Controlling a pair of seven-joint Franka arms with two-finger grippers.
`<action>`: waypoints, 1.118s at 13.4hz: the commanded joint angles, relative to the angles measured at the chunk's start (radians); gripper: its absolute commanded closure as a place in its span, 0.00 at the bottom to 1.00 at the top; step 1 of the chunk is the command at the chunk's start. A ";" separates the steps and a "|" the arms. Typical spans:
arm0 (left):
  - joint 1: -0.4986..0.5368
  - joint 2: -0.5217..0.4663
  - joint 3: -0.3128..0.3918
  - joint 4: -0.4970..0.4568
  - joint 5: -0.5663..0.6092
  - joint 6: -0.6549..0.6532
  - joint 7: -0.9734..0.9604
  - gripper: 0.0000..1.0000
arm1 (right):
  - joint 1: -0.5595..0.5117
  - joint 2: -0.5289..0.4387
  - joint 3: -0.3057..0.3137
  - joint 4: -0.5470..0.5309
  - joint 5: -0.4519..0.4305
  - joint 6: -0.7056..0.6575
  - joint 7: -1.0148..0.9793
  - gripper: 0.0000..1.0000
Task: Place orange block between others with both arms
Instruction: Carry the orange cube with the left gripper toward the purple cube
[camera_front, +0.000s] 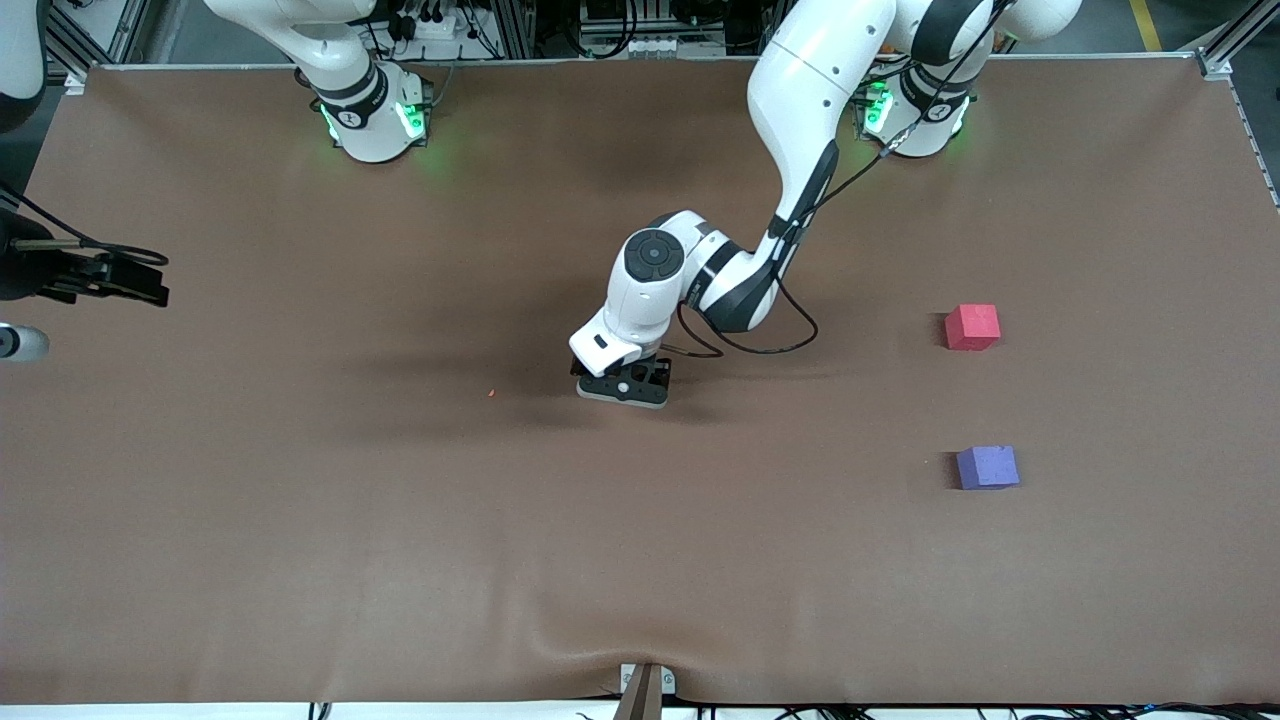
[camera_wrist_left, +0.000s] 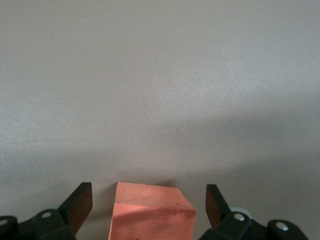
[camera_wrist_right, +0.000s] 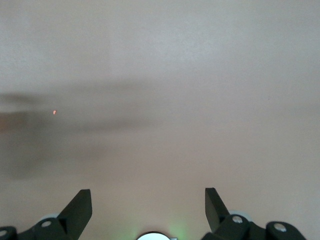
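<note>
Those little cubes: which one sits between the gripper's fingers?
The orange block, between the left gripper's open fingers; the pinkish-red cube and purple cube sit apart.

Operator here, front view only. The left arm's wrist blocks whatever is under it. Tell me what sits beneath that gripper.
Observer: The left wrist view shows the orange block lying on the table between the fingers of the left gripper.
Operator: Report whether they grip it.
Observer: No. The jaws stand open, with a gap on each side of the block.
Operator: Give me the right gripper; it is cut off at my edge.
Observer: The right wrist view shows the right gripper open, holding nothing, over bare table with a tiny orange speck.
</note>
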 joint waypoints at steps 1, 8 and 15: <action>-0.015 0.015 0.011 0.018 0.060 -0.004 -0.019 0.00 | -0.034 -0.021 0.004 -0.038 -0.018 0.016 -0.058 0.00; -0.032 0.008 0.009 -0.002 0.170 -0.158 0.007 0.75 | -0.061 -0.016 0.002 -0.099 0.101 0.070 -0.049 0.00; -0.006 -0.073 0.014 0.001 0.189 -0.333 0.024 1.00 | -0.042 -0.022 0.004 -0.079 0.039 0.058 -0.055 0.00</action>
